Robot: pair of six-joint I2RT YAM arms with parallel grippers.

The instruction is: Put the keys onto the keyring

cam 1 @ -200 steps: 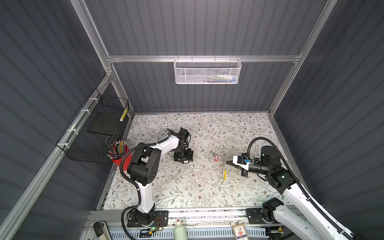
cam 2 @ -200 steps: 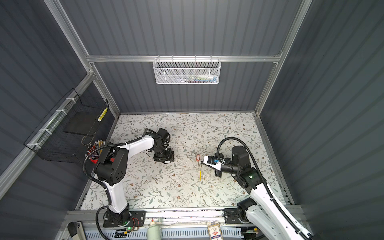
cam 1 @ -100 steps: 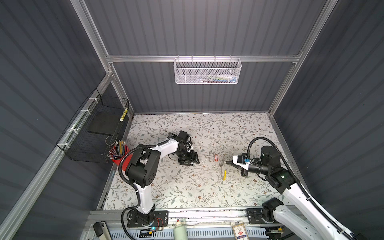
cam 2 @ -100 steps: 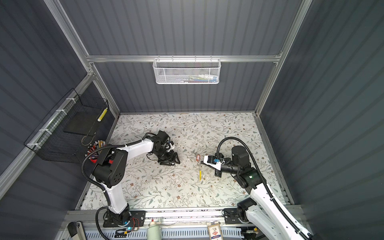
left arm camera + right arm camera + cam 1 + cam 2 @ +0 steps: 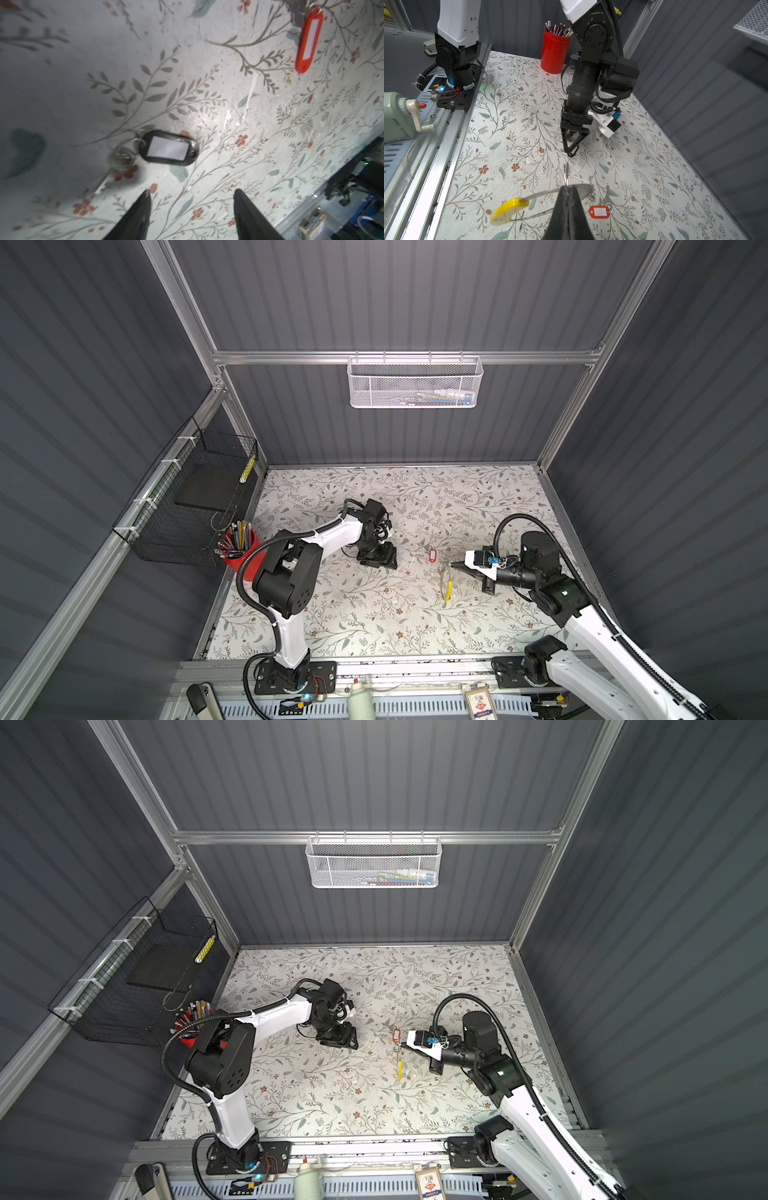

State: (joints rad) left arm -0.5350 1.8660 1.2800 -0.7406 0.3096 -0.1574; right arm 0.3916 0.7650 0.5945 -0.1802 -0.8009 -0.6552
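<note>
The right tool (image 5: pixel 568 190) is pinched fully shut on the thin wire of the keyring (image 5: pixel 542 195). It appears to hold the hoop clear of the desk (image 5: pixel 353 614), with the hoop reaching out sideways from its tips and the yellow segment (image 5: pixel 508 208) at the end farthest from them. The red key (image 5: pixel 599 212) lies flat on the desk just below and beside this tool, apart from the hoop as far as I can tell.

The left tool (image 5: pixel 191 192) hangs low over the desk, jaws partly apart with nothing between them. The black key (image 5: pixel 170 148) lies just ahead of its tips, a little toward 1 finger, with its small loop and metal blade trailing off the tag's end.

By my reading the task is at an early stage – 0 of 2 keys are on the ring. The ring is gripped and presented; that much looks done. Left to do – grasp the black key, carry it to the right tool, thread it on, then do the same with the red key
</note>
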